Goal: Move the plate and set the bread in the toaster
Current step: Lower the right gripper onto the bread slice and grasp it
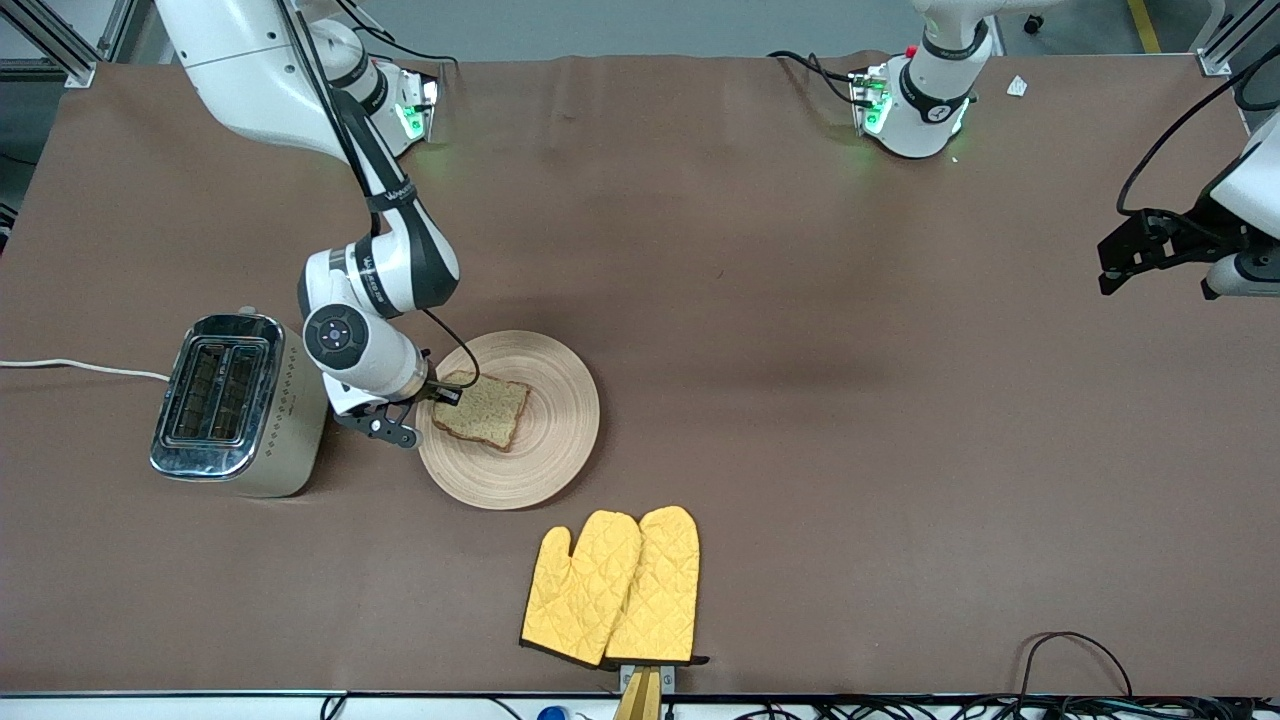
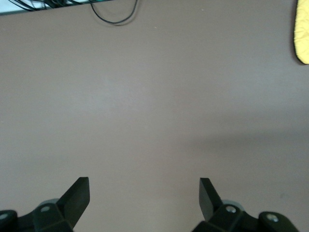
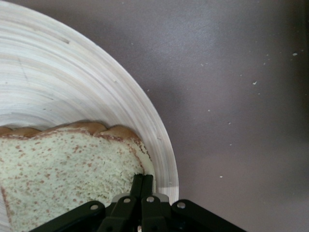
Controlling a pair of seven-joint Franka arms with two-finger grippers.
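The brown speckled bread (image 1: 485,410) (image 3: 63,174) lies on the round beige plate (image 1: 545,450) (image 3: 72,87), which sits beside the chrome-topped toaster (image 1: 225,400) with its two slots facing up. My right gripper (image 1: 445,395) (image 3: 143,180) is low over the plate's rim on the toaster side. Its fingers are pressed together, shut at the bread's corner edge. My left gripper (image 1: 1105,275) (image 2: 145,186) waits in the air at the left arm's end of the table, open and holding nothing, with only bare tabletop beneath it.
A pair of yellow oven mitts (image 1: 615,590) (image 2: 303,34) lies nearer the front camera than the plate. The toaster's white cord (image 1: 80,368) runs off the right arm's end of the table. A black cable (image 1: 1075,650) (image 2: 113,14) loops at the front edge.
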